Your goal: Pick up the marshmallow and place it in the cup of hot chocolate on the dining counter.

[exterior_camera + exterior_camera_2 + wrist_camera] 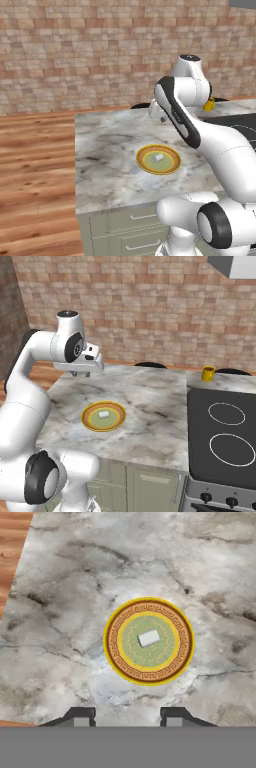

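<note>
Marbled counter (60, 637): marshmallow (148, 638) (white, blocky)

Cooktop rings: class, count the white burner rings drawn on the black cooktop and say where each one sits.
2. On the black cooktop beside the dining counter, one ring lies farther back and a larger ring nearer the front edge. Others may be beyond the picture's right edge.

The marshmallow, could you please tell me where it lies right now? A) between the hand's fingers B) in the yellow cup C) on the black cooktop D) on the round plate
D: the marshmallow lies at the middle of the plate on the counter, far from the cup.
</note>
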